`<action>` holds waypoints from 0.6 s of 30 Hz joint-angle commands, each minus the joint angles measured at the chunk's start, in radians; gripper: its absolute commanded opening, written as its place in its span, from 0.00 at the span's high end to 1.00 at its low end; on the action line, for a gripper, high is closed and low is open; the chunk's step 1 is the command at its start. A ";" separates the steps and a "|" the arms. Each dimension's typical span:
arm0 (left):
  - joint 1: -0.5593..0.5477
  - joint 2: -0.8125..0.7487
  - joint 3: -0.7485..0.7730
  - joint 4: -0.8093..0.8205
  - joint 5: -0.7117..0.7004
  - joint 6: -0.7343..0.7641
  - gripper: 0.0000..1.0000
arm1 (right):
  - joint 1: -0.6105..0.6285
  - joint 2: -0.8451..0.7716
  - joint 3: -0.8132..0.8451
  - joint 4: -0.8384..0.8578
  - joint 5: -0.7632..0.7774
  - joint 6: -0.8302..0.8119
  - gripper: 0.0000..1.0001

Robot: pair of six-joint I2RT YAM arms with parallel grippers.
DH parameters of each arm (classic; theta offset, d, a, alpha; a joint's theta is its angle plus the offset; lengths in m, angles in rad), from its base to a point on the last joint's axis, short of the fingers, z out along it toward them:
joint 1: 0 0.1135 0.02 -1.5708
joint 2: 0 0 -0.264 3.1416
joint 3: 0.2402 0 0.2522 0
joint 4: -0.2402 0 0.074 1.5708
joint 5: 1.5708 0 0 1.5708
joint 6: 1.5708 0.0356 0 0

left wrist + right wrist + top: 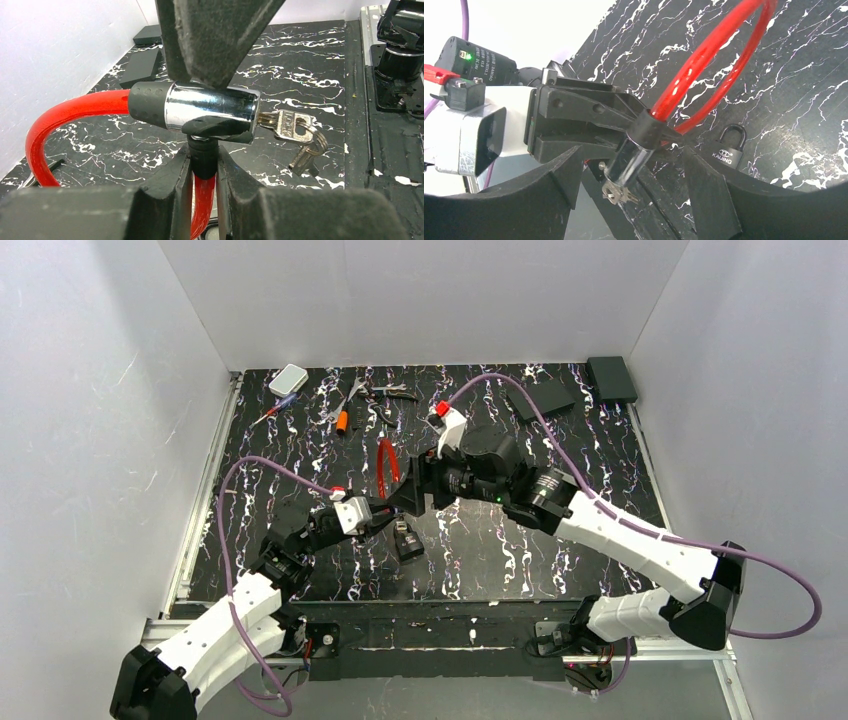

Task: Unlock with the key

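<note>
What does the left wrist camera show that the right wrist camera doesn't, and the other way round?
Only the left wrist: two black boxes by the wall. Only the right wrist: a black padlock lying on the table, and the left arm's white wrist camera. Both: the red cable lock, its chrome cylinder with the keys at its end, and the left claw shut on it.

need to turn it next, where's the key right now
In the left wrist view the key sits in the right end of the chrome lock cylinder, which the left gripper holds near the table's middle.
</note>
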 commanded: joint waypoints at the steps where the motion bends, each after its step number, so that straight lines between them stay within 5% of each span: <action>1: -0.009 -0.005 0.059 0.024 -0.005 0.044 1.00 | 0.029 0.030 0.082 -0.029 0.114 -0.006 0.21; 13: -0.023 0.005 0.073 -0.022 -0.034 0.080 1.00 | 0.075 0.129 0.164 -0.120 0.200 0.000 0.35; 18: -0.025 0.014 0.078 -0.031 -0.038 0.085 1.00 | 0.085 0.139 0.162 -0.112 0.198 0.002 0.56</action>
